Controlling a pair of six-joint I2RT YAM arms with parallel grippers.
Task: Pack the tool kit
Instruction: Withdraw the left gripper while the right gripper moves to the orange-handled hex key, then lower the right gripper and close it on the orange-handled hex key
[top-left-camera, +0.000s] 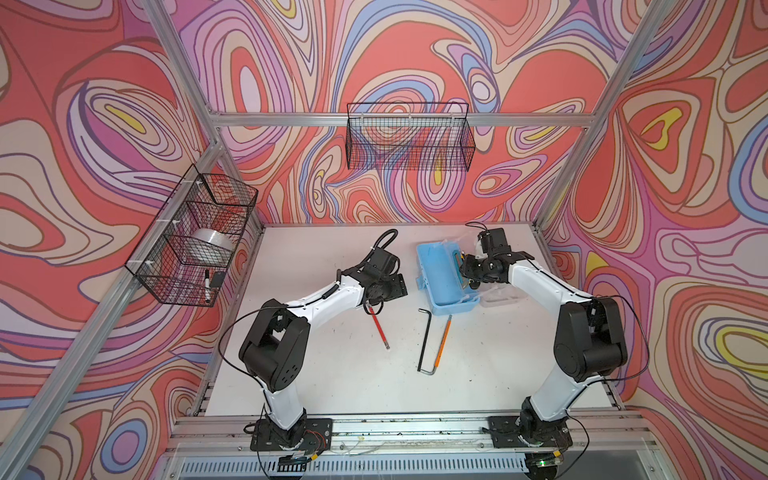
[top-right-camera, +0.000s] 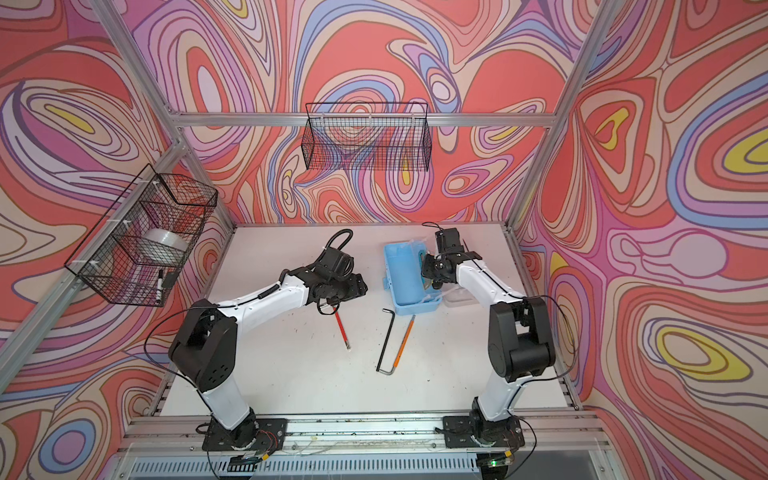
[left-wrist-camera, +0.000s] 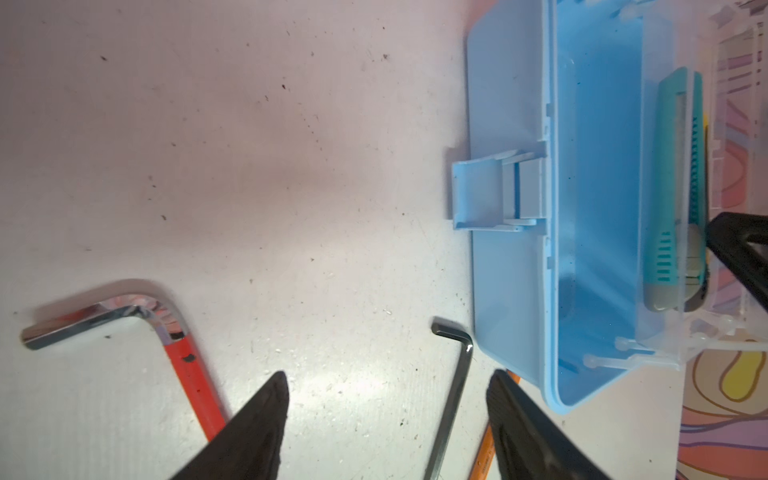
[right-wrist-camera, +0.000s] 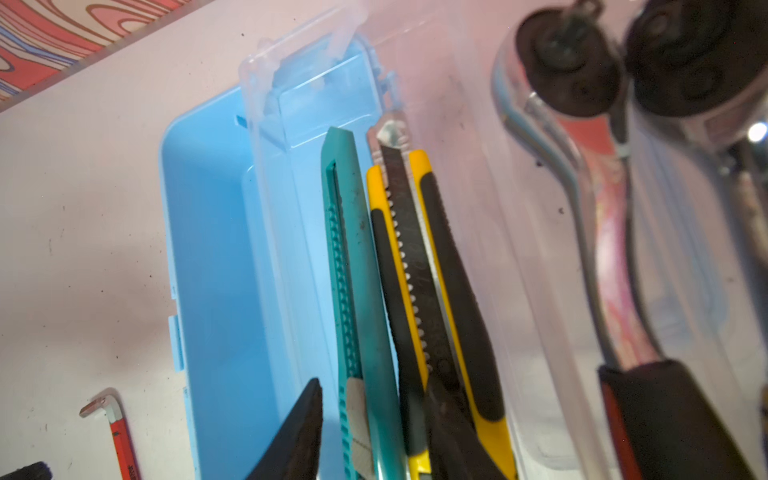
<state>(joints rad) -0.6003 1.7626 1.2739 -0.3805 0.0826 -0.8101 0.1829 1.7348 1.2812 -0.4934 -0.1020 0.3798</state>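
- While the left hand (left-wrist-camera: 388, 374) hangs over the white counter (top-left-camera: 332, 395) with its fingers spread wide and nothing between them, a black hex key (left-wrist-camera: 455, 395) lies on the counter beneath the gap.
- A red-shafted hex key (left-wrist-camera: 187, 365) lies flat just outside one finger of that hand. An orange-shafted hex key (left-wrist-camera: 486, 453) peeks out by the other finger, close beside the black one.
- Just past the left hand's fingertips sits the light-blue case (left-wrist-camera: 598, 208), open on the counter, its latch tab facing that hand.
- The right hand (right-wrist-camera: 459, 374) hovers low over the case's side away from the left hand. Its fingers are parted and straddle two tools without clamping either.
- A teal cutter (right-wrist-camera: 357, 270) and a yellow-and-black cutter (right-wrist-camera: 419, 249) lie side by side between those fingers, lengthwise in the clear section of the case.
- A chrome ratchet (right-wrist-camera: 611, 270), blurred, lies on the clear lid (top-left-camera: 503, 297) beyond the cutters, its handle running clear of the fingers of the right hand.
- In both top views the three hex keys lie loose on the counter between the two arms, nearer the arms' bases than the case.
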